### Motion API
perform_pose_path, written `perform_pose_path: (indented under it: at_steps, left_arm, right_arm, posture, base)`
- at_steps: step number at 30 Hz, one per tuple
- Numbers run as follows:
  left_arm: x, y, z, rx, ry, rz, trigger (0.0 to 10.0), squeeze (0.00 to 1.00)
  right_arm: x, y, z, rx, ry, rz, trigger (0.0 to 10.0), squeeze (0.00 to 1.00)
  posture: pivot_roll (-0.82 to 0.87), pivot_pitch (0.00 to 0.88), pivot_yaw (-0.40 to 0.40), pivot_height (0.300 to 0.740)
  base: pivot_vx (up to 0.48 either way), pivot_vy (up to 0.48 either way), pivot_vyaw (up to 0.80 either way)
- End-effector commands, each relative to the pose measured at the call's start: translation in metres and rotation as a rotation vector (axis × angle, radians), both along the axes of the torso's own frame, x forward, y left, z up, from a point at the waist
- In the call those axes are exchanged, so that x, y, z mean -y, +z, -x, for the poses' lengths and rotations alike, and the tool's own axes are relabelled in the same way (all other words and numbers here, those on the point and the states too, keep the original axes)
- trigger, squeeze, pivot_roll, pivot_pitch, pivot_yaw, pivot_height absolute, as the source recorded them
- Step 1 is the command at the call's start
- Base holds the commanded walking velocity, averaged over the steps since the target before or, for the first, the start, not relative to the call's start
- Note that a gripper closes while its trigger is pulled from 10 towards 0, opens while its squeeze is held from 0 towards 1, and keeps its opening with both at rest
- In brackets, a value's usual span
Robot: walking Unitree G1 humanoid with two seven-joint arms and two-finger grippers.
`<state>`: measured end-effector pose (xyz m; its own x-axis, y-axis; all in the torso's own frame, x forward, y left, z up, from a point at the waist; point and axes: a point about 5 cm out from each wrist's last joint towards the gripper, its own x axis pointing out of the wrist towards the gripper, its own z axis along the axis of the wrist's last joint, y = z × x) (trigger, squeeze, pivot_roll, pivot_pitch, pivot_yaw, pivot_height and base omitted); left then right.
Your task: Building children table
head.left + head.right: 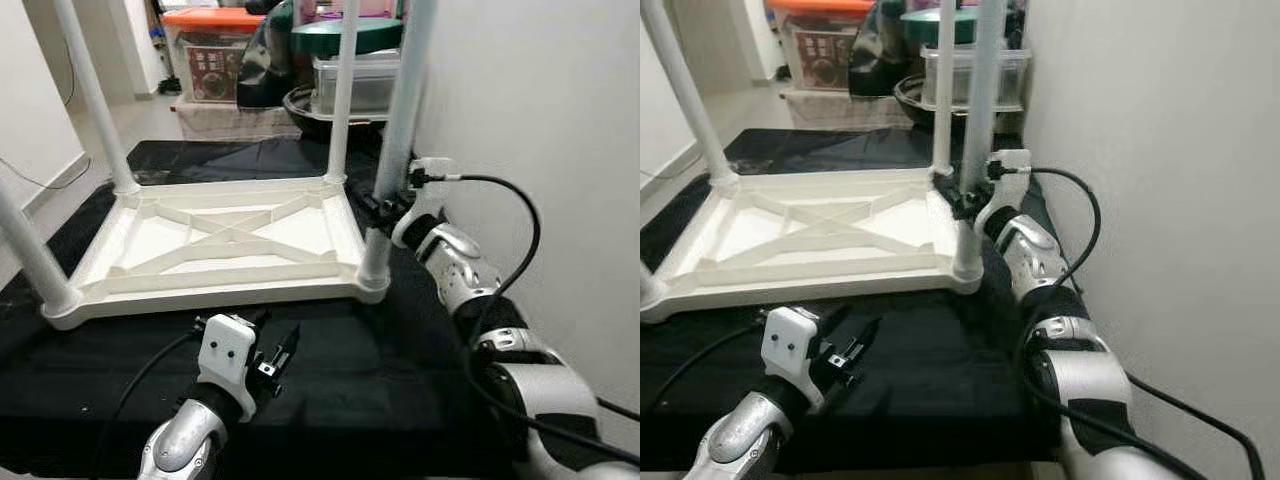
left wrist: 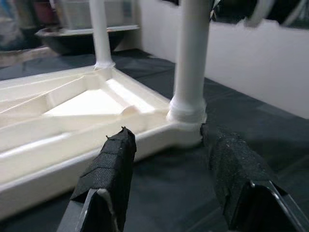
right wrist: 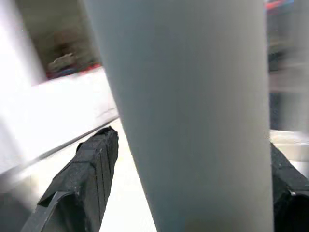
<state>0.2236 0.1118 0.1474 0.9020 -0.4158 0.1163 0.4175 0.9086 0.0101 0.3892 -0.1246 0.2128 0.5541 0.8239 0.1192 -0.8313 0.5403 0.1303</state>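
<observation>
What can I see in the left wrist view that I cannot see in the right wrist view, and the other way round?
The left wrist view alone gives the upturned white plastic table top with its ribbed underside on the black cloth, and the open left gripper short of the corner. The right wrist view alone gives the right gripper with its black fingers on either side of a leg. Both show the near right white tubular table leg.

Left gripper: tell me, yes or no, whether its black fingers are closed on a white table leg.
No: the left gripper hovers open over the black cloth, short of the upturned white plastic table.
</observation>
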Motion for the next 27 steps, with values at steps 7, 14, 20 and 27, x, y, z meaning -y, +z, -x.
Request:
perform_pose_path:
  at_steps: [7, 14, 20, 27]
  left_arm:
    - [-0.002, -0.001, -0.001, 0.002, 0.004, -0.014, 10.0, 0.00]
    - [-0.002, -0.001, -0.001, 0.001, 0.005, -0.016, 10.0, 0.00]
    - [-0.005, 0.000, 0.001, 0.003, 0.018, -0.017, 10.0, 0.00]
    - [-0.007, 0.000, 0.000, 0.003, 0.024, -0.018, 10.0, 0.00]
  right_arm:
    - [-0.027, -0.007, 0.020, -0.024, 0.468, 0.051, 10.0, 0.00]
    - [-0.035, -0.003, 0.021, -0.007, 0.528, 0.070, 0.0, 0.00]
    - [-0.028, -0.010, 0.010, -0.005, 0.229, 0.013, 0.0, 0.00]
    - [-0.017, -0.016, -0.002, -0.033, -0.064, 0.006, 0.0, 0.00]
  posture:
    - [0.00, 0.000, -0.033, 0.740]
    - [0.00, 0.000, -0.037, 0.740]
    - [0.00, 0.000, -0.035, 0.740]
    - [-0.01, 0.000, -0.035, 0.740]
  base:
    - [0.000, 0.000, 0.00]
    - [0.000, 0.000, 0.00]
    - [0.000, 0.000, 0.00]
    - [0.000, 0.000, 0.00]
